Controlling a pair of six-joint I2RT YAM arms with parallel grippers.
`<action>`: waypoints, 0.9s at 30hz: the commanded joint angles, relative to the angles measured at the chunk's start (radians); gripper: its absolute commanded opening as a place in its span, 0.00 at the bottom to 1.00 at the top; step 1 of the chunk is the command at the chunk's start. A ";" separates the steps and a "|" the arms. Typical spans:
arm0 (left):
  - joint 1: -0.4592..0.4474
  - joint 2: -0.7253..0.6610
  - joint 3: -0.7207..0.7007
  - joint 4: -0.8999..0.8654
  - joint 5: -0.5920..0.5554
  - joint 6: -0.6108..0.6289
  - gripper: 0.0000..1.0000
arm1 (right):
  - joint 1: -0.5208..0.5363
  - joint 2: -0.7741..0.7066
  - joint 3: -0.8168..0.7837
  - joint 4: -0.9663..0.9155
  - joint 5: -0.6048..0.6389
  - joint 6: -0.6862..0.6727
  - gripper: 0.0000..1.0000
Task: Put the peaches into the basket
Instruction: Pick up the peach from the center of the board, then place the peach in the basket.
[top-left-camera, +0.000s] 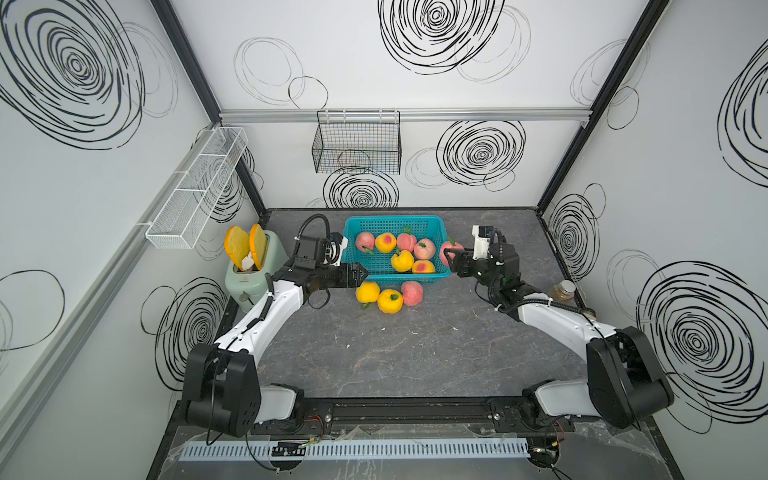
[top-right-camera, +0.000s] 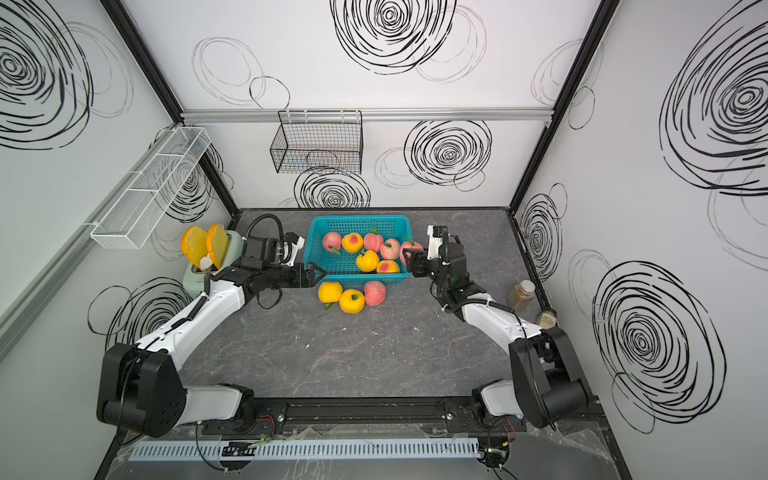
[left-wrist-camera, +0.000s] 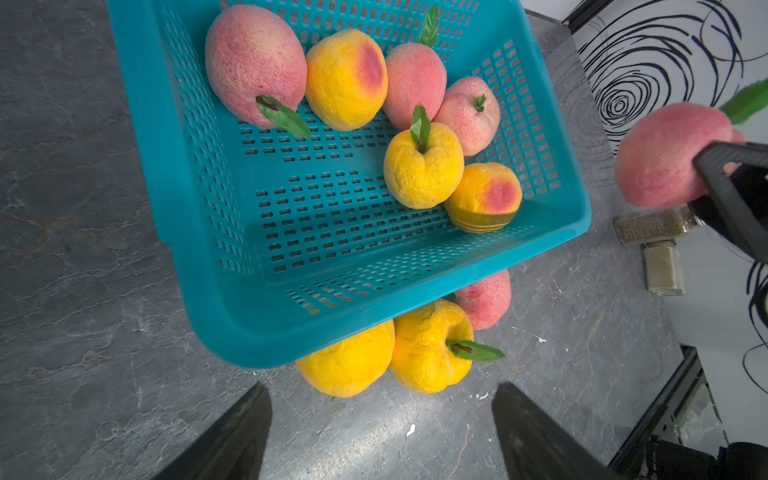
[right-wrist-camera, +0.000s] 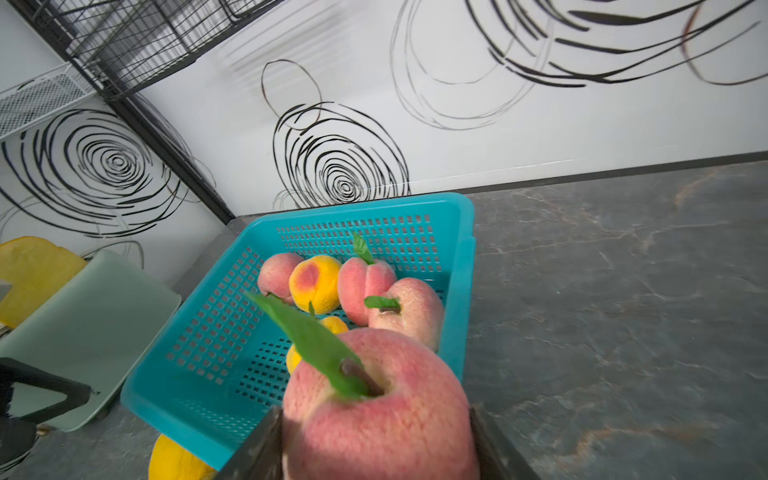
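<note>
Right hand clamps pink peach beside basket — left hand agape

Bare tabletop before three peaches, basket wall close behind them, toaster at left edge.

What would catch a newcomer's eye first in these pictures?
The turquoise basket at the back of the table, with six pink and yellow peaches inside. The right gripper holds a pink peach at the basket's right edge. Three more peaches lie in front, by the open left gripper.
</note>
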 joint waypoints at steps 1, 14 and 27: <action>0.011 -0.007 -0.015 0.045 0.034 -0.010 0.87 | 0.053 0.072 0.098 -0.060 -0.016 -0.045 0.62; 0.013 -0.022 -0.017 0.038 0.035 -0.010 0.87 | 0.172 0.463 0.514 -0.165 -0.132 -0.070 0.63; 0.023 -0.016 -0.020 0.048 0.066 -0.017 0.87 | 0.249 0.740 0.798 -0.323 -0.136 -0.114 0.66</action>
